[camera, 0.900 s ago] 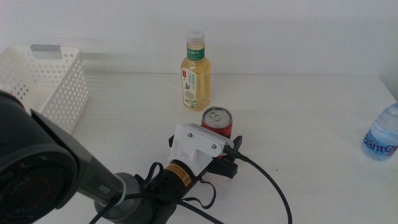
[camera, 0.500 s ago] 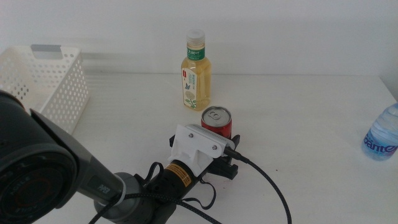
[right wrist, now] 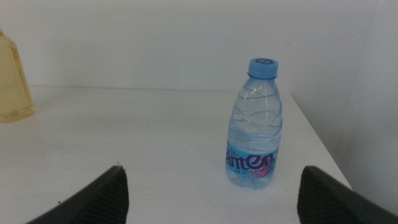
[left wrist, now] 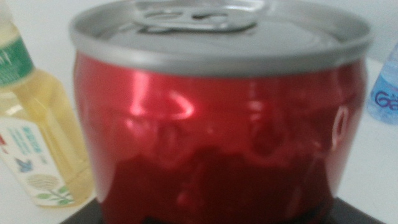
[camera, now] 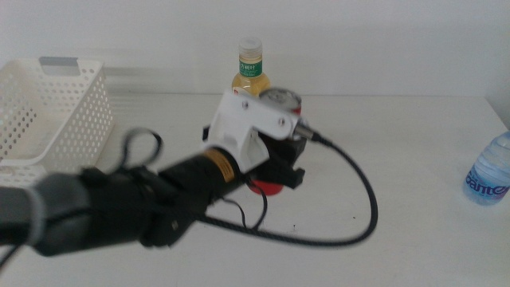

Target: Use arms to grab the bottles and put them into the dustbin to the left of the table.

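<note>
White perforated dustbin point(camera: 56, 112) at the table's point(camera: 414, 159) left edge, inside not visible. Left gripper point(camera: 279, 155) clamped on a red can point(camera: 280, 102), raised above the tabletop before the yellow tea bottle point(camera: 249, 68). Right gripper point(right wrist: 211, 193) spread apart, facing a water bottle point(right wrist: 255, 124) with a blue label, partly legible "anten".

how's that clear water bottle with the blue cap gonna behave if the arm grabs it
The water bottle looks thin-walled, so it may dent under the right tool. It seems full, so probably heavy for its size. Standing tall and narrow near the table edge, a nudge could tip it.
</note>
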